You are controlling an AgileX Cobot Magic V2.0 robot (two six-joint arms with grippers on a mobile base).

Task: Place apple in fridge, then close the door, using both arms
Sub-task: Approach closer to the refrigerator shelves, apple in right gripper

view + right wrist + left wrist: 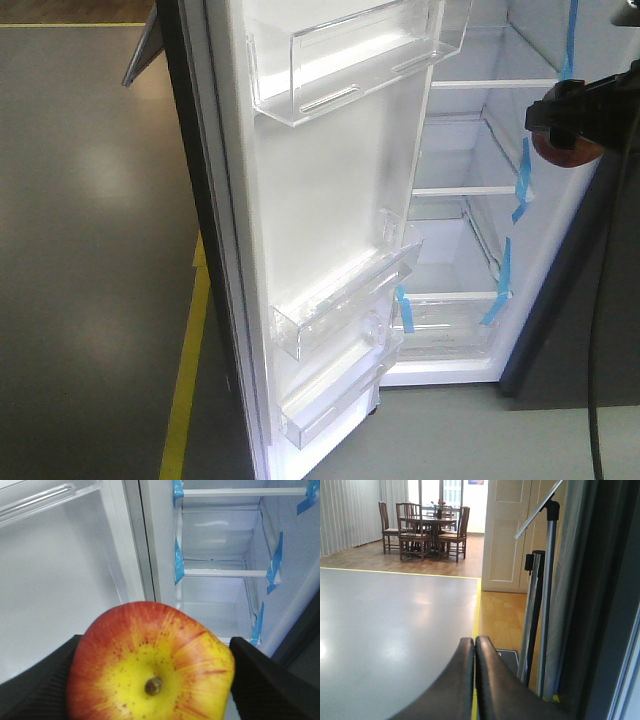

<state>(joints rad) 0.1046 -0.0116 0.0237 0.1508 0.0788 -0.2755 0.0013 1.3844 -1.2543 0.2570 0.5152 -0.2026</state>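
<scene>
**Item 1, apple** (pixel 150 665): red streaked over yellow, stem end facing the right wrist camera. I am carrying it clamped between the fingers of the right gripper (pixel 562 118). It is hanging in the air just in front of the fridge (pixel 450 150) opening, level with the middle shelves (pixel 225 572), and is not yet resting on any of them.

**Item 2, fridge:** white interior, with blue tape strips (pixel 522 170) running along the shelf edges.

**Item 3, door** (pixel 330 190): standing wide open, with its clear bins (pixel 340 60) facing me.

**Item 4, left gripper** (pixel 474 650): fingers pressed together and gripping nothing. It is pointing out over the grey floor (pixel 395 620). I am taking the dark surface at the right of its view to be the door's outside.

**Status:** I am judging the pick-up done and the carry-in under way. Setting the apple down, releasing it and closing the door are remaining.
</scene>
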